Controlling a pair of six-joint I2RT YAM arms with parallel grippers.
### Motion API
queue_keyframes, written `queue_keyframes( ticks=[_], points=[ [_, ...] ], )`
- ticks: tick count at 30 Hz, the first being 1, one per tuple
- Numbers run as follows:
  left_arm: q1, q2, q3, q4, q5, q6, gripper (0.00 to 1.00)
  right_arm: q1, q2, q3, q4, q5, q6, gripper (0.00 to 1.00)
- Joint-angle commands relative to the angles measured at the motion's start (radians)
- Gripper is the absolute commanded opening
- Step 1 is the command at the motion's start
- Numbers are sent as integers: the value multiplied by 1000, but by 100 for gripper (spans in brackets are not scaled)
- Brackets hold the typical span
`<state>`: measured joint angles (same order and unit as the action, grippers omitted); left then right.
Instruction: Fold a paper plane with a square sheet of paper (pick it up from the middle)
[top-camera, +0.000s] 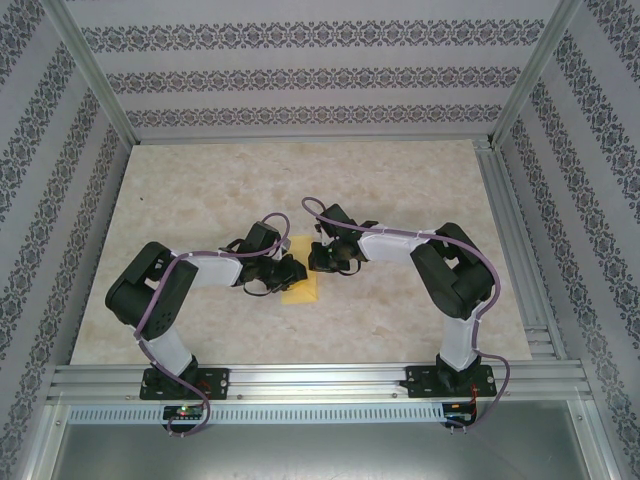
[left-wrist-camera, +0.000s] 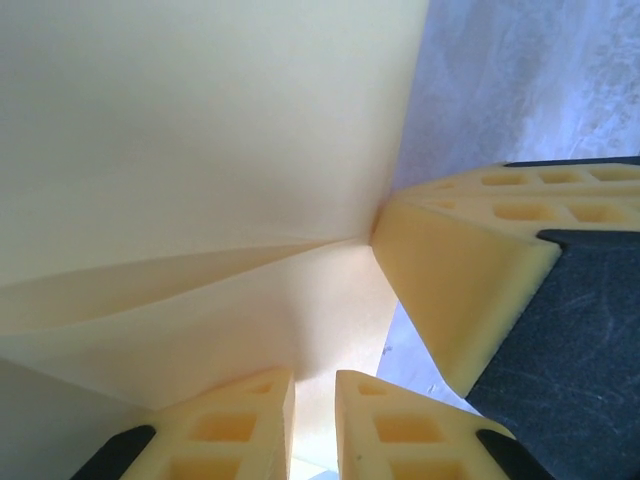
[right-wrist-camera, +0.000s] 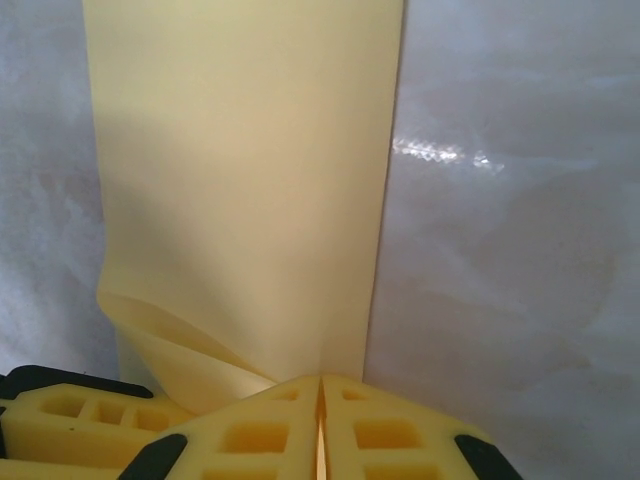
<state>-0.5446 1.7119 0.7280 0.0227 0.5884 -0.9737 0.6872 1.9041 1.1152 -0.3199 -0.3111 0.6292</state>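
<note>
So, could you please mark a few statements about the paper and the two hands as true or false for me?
1. The right hand is shut on an edge of the sheet of paper. True.
2. The sheet lies entirely flat. False: one layer curls up near the hands.
3. The left hand is at the sheet too, close beside the right hand. True.
4. The sheet sits at the far edge of the table. False: it lies around the middle, between the two hands.
</note>
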Motion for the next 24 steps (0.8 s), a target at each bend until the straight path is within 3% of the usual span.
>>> queue_keyframes(
  ticks=[1,11,24],
  points=[
    [-11,24,29,-47,-31,21,18,1,-12,10,-19,42,1,13],
    [-11,34,31,-107,-71,16,15,0,-118,-14,-24,79,29,22],
    [-12,18,32,-122,-113,-12,15,81,-237,-161,21,-44,65,15]
  ],
)
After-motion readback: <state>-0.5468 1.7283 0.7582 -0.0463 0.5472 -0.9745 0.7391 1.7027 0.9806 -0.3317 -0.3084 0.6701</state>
